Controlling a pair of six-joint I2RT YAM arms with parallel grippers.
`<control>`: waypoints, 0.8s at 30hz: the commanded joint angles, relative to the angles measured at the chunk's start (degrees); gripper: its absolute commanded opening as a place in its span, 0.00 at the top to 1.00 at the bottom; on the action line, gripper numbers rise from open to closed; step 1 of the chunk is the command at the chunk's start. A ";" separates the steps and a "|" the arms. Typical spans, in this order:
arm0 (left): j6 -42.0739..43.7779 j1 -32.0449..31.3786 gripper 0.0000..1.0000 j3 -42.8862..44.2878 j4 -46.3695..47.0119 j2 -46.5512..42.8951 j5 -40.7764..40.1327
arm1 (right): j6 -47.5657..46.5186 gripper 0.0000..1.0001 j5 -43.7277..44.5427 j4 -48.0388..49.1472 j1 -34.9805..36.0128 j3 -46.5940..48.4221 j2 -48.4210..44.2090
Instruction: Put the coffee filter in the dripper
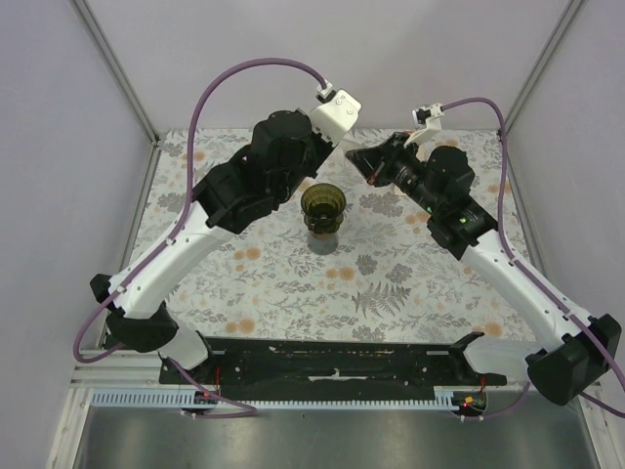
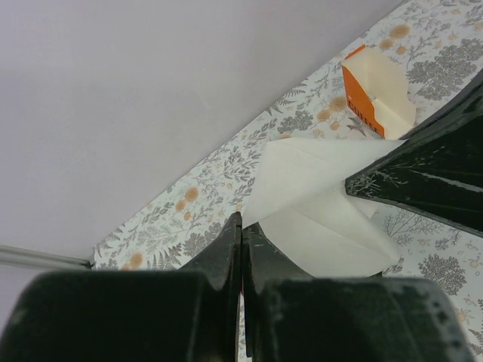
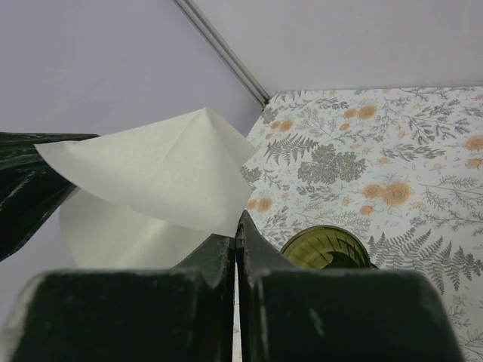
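Observation:
The coffee filter, a thin white paper cone, hangs in the air, stretched between both grippers. My left gripper is shut on one corner of its rim. My right gripper is shut on the opposite edge of the filter. Each wrist view shows the other gripper's dark finger on the paper. The dripper, olive green and ribbed inside, stands upright on a clear glass on the floral cloth just in front of the grippers. It also shows in the right wrist view, below the jaws. In the top view the arms hide most of the filter.
The white-and-orange filter pack stands on the floral cloth behind the held filter. Grey walls with metal corner posts close in the back and sides. The arm bases sit at the near edge.

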 commanded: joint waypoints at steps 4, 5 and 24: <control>-3.05 1.83 0.98 0.60 0.77 -1.04 0.92 | -3.16 0.77 -1.72 -1.42 -1.23 1.69 -0.04; -3.75 1.74 0.98 0.95 0.24 -0.86 1.54 | -2.46 0.71 -1.64 -1.15 -1.15 1.77 0.05; -6.31 2.09 0.98 5.09 -0.56 0.82 1.28 | 7.22 1.00 -3.23 6.77 -1.23 -0.77 -0.12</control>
